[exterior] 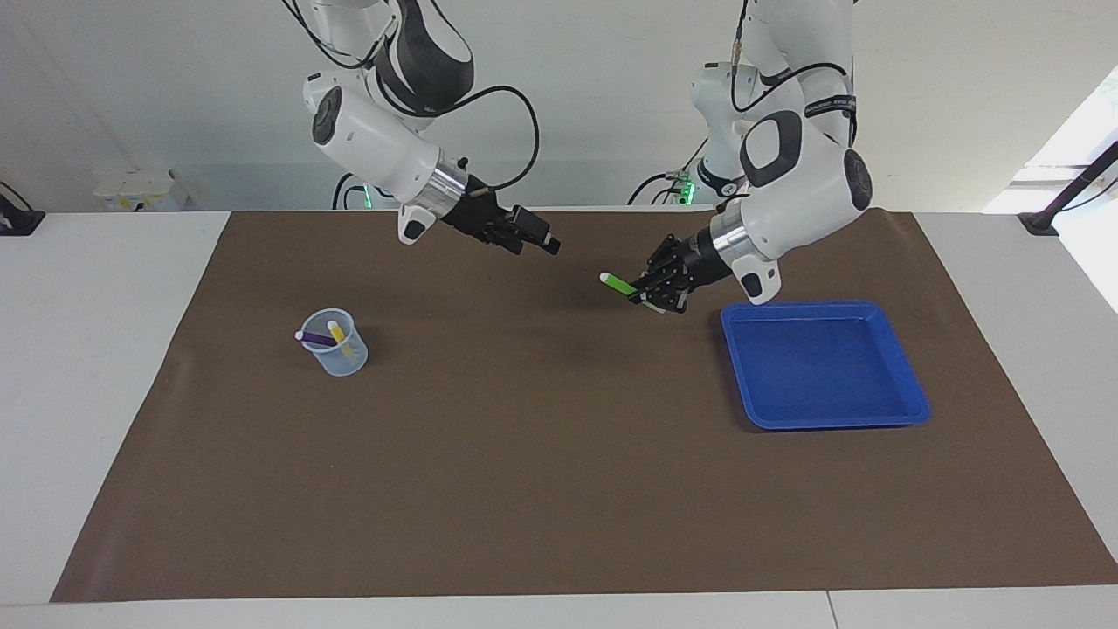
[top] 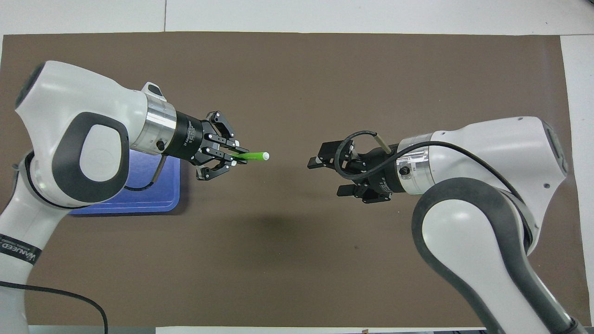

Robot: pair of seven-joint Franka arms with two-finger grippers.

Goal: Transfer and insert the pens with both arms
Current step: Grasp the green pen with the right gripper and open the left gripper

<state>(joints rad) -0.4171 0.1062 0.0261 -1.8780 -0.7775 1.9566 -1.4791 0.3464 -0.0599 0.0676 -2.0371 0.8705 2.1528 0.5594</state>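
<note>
High facing camera looks across the table [exterior: 70, 367] at both arms; the overhead one stares steeply down, closer in. Both share the brown mat [exterior: 541, 472].

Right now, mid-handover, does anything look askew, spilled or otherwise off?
Nothing stands out. The left gripper holds the green pen in the air, facing the open right gripper. The purple pen and yellow pen lean in the upright cup. The blue tray lies flat.
</note>
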